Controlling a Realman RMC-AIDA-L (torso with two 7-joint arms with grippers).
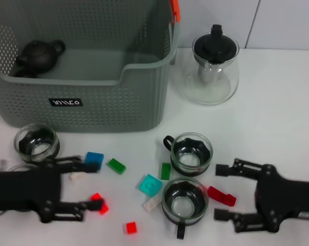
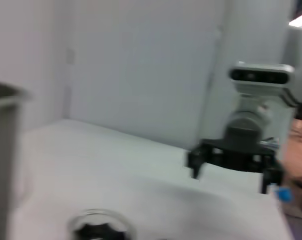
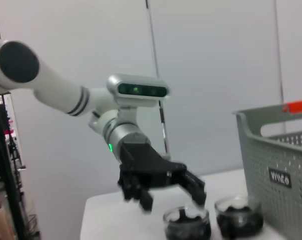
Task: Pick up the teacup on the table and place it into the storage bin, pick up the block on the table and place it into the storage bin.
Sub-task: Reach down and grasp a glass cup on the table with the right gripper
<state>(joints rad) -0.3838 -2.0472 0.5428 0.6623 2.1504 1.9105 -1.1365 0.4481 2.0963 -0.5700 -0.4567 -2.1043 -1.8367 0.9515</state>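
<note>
The storage bin (image 1: 82,102) stands at the back left, and a dark teapot (image 1: 39,55) lies inside it. Four glass teacups stand on the table: two at the left (image 1: 36,142) and two in the middle (image 1: 191,152) (image 1: 185,201). Several small blocks lie between them, among them a blue one (image 1: 94,159), a cyan one (image 1: 150,184) and a red one (image 1: 99,202). My left gripper (image 1: 93,185) is open in the air at the front left, with the red block below one fingertip and the blue block below the other. My right gripper (image 1: 220,193) is open at the front right, above a long red block (image 1: 221,196).
A glass teapot (image 1: 213,69) with a black lid stands at the back right beside the bin. Green blocks (image 1: 116,165) (image 1: 165,170), a white block (image 1: 152,203) and another red block (image 1: 130,227) lie near the middle cups. The right wrist view shows the left gripper (image 3: 161,185) and the bin (image 3: 281,165).
</note>
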